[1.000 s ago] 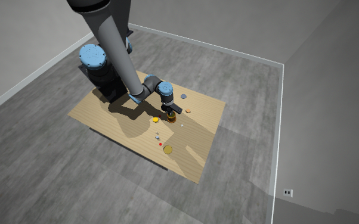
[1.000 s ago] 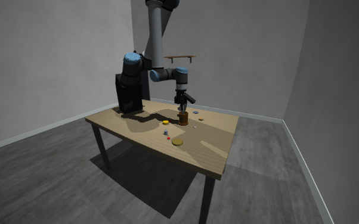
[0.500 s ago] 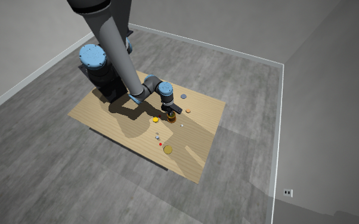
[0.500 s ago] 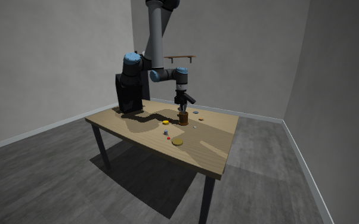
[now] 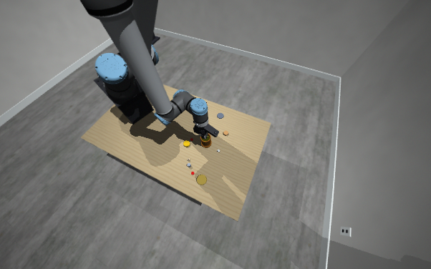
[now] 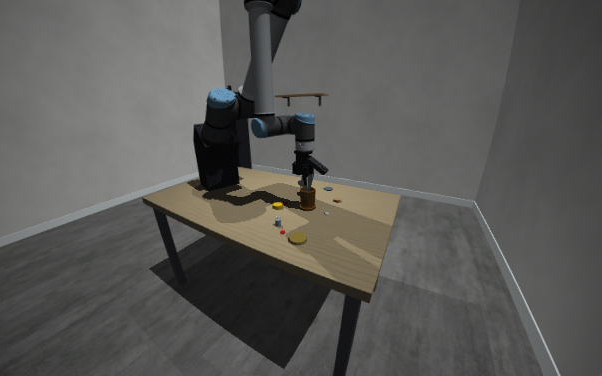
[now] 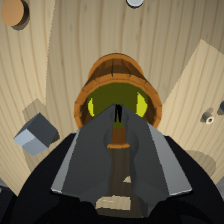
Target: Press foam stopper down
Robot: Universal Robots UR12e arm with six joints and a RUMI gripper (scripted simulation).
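An orange-brown jar (image 5: 205, 142) stands upright on the wooden table; it also shows in the exterior view (image 6: 307, 199) and the wrist view (image 7: 119, 90). A yellow-green foam stopper (image 7: 116, 102) fills its mouth. My gripper (image 7: 117, 105) is shut with nothing between the fingers, and points straight down over the middle of the stopper. The fingertips are at or just inside the jar's mouth (image 6: 306, 187). The fingers hide the stopper's centre, so I cannot tell its level against the rim.
Small loose items lie around the jar: a yellow disc (image 5: 186, 144), an orange disc (image 5: 225, 133), a grey disc (image 5: 220, 115), a tan disc (image 5: 201, 179), a red dot (image 5: 192, 173), a grey block (image 7: 36, 134) and small caps (image 5: 188, 164).
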